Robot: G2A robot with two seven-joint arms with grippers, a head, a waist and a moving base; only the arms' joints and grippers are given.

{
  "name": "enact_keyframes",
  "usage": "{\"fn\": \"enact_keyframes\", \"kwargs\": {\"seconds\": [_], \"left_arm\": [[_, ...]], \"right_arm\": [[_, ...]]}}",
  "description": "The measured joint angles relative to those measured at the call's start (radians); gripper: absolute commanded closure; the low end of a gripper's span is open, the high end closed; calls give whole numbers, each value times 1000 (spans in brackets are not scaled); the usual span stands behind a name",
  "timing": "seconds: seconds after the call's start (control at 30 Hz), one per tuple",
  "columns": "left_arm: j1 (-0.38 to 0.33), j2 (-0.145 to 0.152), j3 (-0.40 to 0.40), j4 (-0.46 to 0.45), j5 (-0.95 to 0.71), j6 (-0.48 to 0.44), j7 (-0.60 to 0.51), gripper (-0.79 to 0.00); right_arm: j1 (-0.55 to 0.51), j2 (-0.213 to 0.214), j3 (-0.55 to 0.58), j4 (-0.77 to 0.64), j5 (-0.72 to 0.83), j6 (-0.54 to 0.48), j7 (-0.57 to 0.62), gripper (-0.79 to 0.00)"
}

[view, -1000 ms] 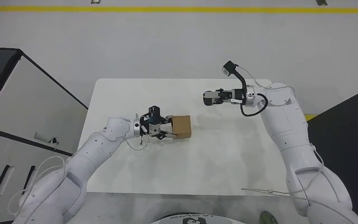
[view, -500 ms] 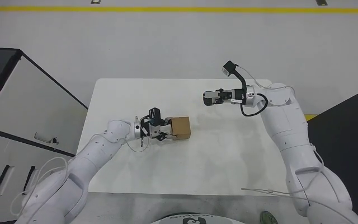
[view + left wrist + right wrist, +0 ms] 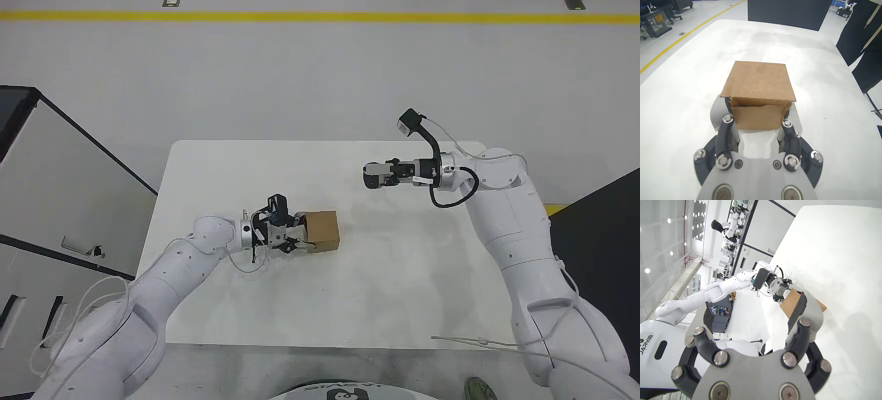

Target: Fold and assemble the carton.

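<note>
Carton (image 3: 322,229), brown cardboard. Top view: set near the middle of the white table (image 3: 400,290), one end clasped by the left gripper (image 3: 292,238); the right gripper (image 3: 368,177) is held well apart from it. Left wrist view: the carton's flapped end is gripped between both fingers (image 3: 716,108), and the top panel is seen lying flat. Right wrist view: the right gripper's fingers are spread wide, with nothing held.

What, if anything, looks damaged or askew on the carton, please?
The carton looks rough at its end nearest the left claw: the flap's upper edge is ragged, leaving a dark gap under the top panel.
</note>
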State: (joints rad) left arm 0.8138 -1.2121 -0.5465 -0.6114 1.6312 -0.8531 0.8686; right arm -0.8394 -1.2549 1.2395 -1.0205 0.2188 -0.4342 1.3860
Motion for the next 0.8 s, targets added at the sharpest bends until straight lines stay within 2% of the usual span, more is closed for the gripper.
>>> {"fn": "enact_keyframes", "kwargs": {"seconds": [0.07,0.1,0.13,0.17,0.2,0.23,0.57,0.8], "left_arm": [[-3,-6,4,12,0,0,1,0],[-5,-8,6,17,0,0,2,-55],[-6,-11,8,24,0,0,3,-215],[-7,-13,10,28,0,0,3,-329],[-8,-15,11,33,0,0,4,-514],[-9,-17,13,39,0,0,5,-785],[-18,-25,13,82,-7,-3,45,-785],[-23,-13,0,98,-7,-9,89,-785]], "right_arm": [[0,0,0,0,0,0,0,-785],[0,0,0,0,0,0,0,-785],[0,0,0,0,0,0,0,-785],[0,0,0,0,0,0,0,-785],[0,0,0,0,0,0,0,-785],[0,0,0,0,0,0,0,-785],[0,0,0,0,0,0,0,-785],[0,0,0,0,0,0,0,-785]]}}
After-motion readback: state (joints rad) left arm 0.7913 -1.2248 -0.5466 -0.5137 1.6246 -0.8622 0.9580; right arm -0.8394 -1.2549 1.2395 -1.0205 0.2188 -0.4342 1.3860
